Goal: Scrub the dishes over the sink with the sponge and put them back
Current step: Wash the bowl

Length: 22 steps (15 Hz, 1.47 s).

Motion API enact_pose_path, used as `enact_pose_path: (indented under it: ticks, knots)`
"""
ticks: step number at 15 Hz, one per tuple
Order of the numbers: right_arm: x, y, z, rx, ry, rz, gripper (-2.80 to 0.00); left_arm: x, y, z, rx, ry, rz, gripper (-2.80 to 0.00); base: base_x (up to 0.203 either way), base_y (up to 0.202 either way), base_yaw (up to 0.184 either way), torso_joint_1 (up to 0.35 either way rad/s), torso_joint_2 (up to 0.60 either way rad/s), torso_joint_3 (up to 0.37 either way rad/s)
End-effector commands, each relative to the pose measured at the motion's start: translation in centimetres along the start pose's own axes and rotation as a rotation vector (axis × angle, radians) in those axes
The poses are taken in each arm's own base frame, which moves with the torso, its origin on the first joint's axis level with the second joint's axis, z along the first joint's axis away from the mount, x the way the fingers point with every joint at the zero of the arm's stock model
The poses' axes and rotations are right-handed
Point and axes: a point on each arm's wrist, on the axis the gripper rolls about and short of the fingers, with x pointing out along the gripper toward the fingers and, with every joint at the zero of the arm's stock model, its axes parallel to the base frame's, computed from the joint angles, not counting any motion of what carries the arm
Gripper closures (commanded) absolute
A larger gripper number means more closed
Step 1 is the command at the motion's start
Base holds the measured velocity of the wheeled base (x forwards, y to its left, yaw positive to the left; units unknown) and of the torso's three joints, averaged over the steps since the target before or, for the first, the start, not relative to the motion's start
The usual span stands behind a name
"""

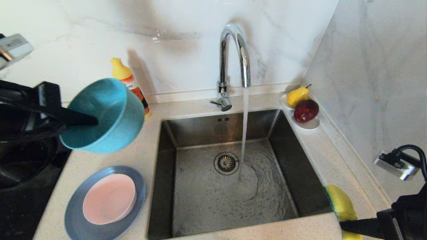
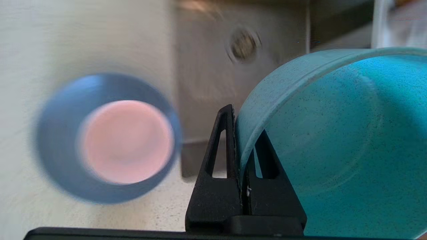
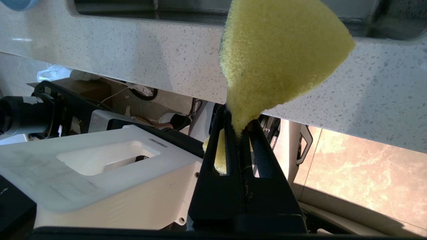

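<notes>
My left gripper (image 1: pixel 90 120) (image 2: pixel 242 133) is shut on the rim of the teal bowl (image 1: pixel 110 113) (image 2: pixel 333 150). It holds the bowl tilted in the air above the counter, left of the sink (image 1: pixel 200 130). Below it the pale pink bowl (image 1: pixel 109 198) (image 2: pixel 126 141) sits in the blue-grey plate (image 1: pixel 75 213) (image 2: pixel 56 140) on the counter. My right gripper (image 1: pixel 347 225) (image 3: pixel 238 123) is shut on the yellow sponge (image 1: pixel 340 201) (image 3: pixel 277 53) at the sink's front right corner. Water runs from the chrome tap (image 1: pixel 233 53) into the basin beside the drain strainer (image 1: pixel 226 163).
A yellow-capped soap bottle (image 1: pixel 128 83) stands against the back wall behind the teal bowl. A white dish (image 1: pixel 308 125) with a pear (image 1: pixel 298 95) and an apple (image 1: pixel 306 110) sits at the sink's back right corner. A black hob (image 1: pixel 20 186) lies at far left. A wall closes the right side.
</notes>
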Motion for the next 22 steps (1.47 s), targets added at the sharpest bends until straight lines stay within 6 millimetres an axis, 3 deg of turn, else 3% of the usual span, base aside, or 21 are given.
enact_pose_path:
  ticks: [1,8,11,17,22]
  knots:
    - [-0.2,0.0,-0.1,0.002,-0.003,0.004,0.0,5.6,-2.7,-1.6,0.095,0.131,-0.033,0.0,0.0,0.0,0.0,0.0,0.0,0.0]
    - [-0.3,0.1,0.0,0.001,-0.01,0.004,0.0,17.8,-8.7,-6.6,0.153,0.214,-0.03,0.0,0.0,0.0,0.0,0.0,0.0,0.0]
    - [-0.4,0.0,0.0,0.003,-0.015,0.003,0.0,22.9,-10.2,-8.7,0.133,0.199,0.018,0.0,0.0,0.0,0.0,0.0,0.0,0.0]
    - [-0.4,0.1,0.2,0.0,-0.051,0.017,0.0,27.8,-13.2,-8.2,0.049,0.129,-0.007,0.0,0.0,0.0,0.0,0.0,0.0,0.0]
    - [-0.2,0.2,0.4,-0.005,-0.051,0.015,0.0,31.1,-13.9,-8.8,0.03,0.098,0.037,0.0,0.0,0.0,0.0,0.0,0.0,0.0]
